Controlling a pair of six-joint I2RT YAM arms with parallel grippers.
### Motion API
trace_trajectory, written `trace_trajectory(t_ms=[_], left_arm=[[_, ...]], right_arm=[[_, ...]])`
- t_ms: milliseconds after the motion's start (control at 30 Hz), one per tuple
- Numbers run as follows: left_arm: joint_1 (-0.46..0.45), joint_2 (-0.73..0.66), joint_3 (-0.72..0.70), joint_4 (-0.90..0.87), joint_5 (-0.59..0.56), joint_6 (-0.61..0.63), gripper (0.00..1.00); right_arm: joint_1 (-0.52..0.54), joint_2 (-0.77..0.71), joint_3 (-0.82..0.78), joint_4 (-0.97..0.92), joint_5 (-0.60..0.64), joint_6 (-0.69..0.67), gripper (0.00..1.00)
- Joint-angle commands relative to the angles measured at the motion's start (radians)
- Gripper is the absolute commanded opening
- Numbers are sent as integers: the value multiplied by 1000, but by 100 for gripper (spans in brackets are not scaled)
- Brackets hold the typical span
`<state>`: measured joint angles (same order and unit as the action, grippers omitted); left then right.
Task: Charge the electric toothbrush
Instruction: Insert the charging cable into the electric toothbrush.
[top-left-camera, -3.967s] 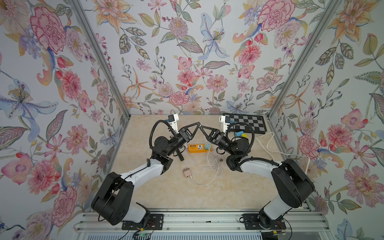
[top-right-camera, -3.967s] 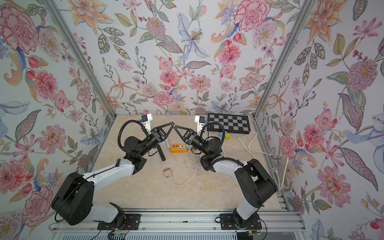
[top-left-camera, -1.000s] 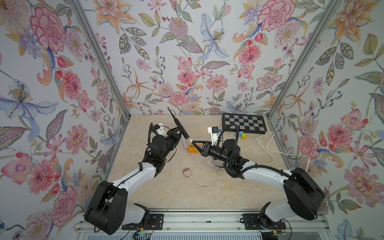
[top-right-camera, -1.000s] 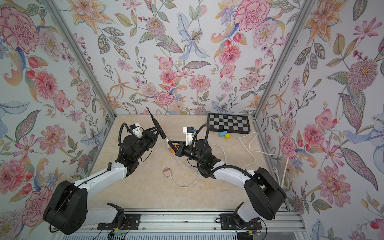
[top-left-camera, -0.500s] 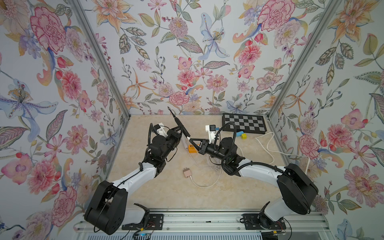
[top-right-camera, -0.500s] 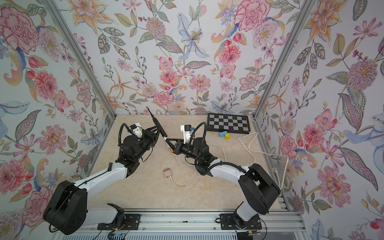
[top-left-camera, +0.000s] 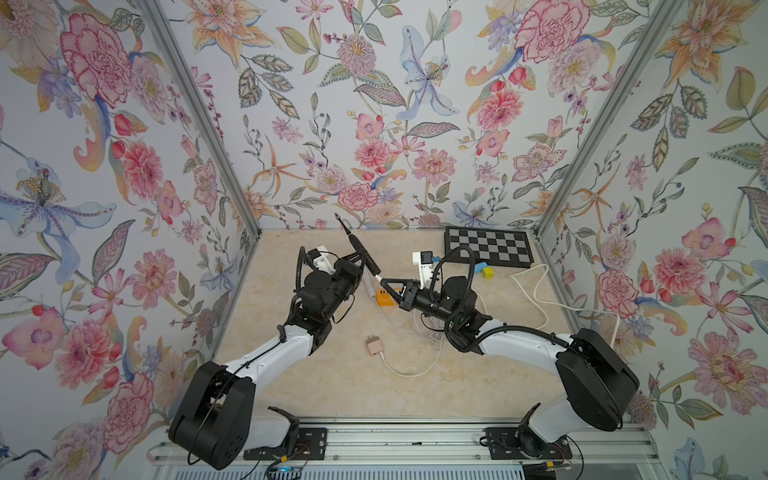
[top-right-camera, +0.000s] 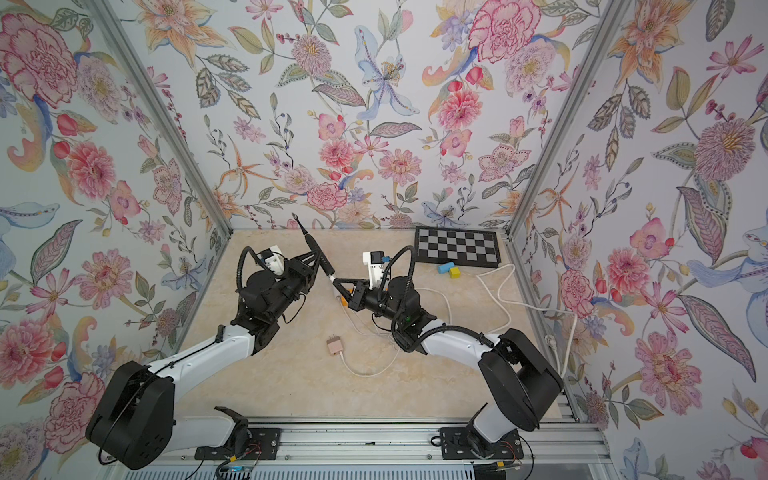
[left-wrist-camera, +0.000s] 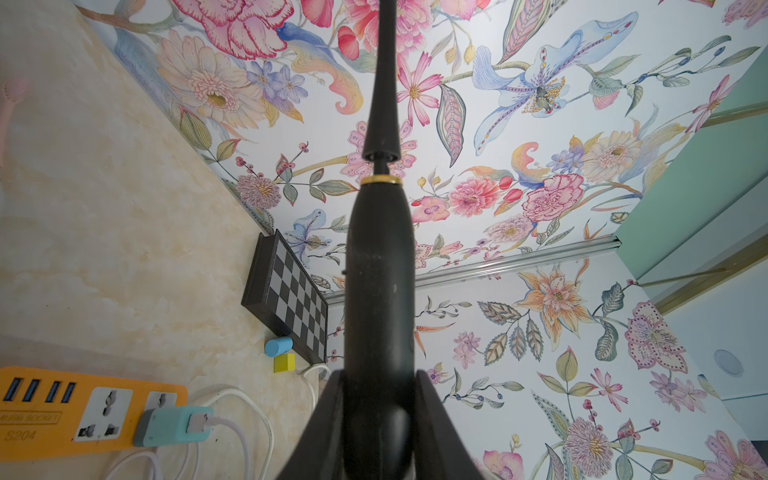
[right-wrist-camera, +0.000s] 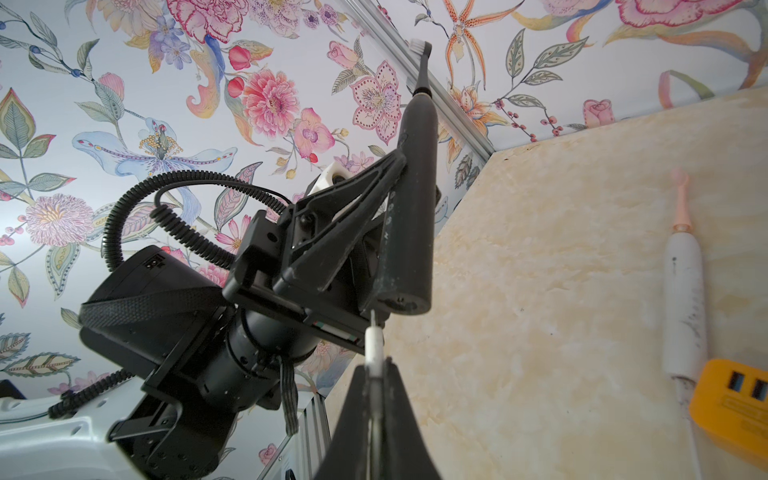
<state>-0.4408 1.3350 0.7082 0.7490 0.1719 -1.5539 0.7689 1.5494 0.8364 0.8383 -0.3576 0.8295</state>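
1. Left gripper (right-wrist-camera: 415, 178) is clenched on the black electric toothbrush (right-wrist-camera: 411, 216). It's held off the table (right-wrist-camera: 540, 291), head up and tilted. Base faces the other arm, likely to expose the charge port.
2. Right gripper (right-wrist-camera: 376, 368) is clenched on the white charging plug (right-wrist-camera: 374, 343). The pin aims at the brush base, just short of it, not inserted.
3. No real containers. On the orange power strip (left-wrist-camera: 41, 415), a teal adapter (left-wrist-camera: 170, 426) looks plugged into the end socket. The neighbouring socket and the USB ports are empty.
4. White toothbrush (right-wrist-camera: 683, 299) lies flat beside the strip.

Toothbrush (top-left-camera: 356, 248) tilted above the counter (top-left-camera: 332, 390) in the left end effector (top-left-camera: 360, 259), charging plug (right-wrist-camera: 373, 338) in the right end effector (top-left-camera: 384, 282) just beside its base, power strip (top-left-camera: 384, 298) beneath, checkerboard (top-left-camera: 488, 252) at back right, adapter (top-left-camera: 373, 345) in front.
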Motion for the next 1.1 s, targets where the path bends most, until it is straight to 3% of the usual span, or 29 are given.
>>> trace_trajectory(t_ms=[0, 1067], left_arm=[[-10, -19, 10, 56, -16, -15, 0], [-49, 6, -1, 96, 5, -48, 0]], right_arm=[[-8, -37, -6, 7, 9, -15, 1], [-16, -27, 62, 4, 91, -78, 1]])
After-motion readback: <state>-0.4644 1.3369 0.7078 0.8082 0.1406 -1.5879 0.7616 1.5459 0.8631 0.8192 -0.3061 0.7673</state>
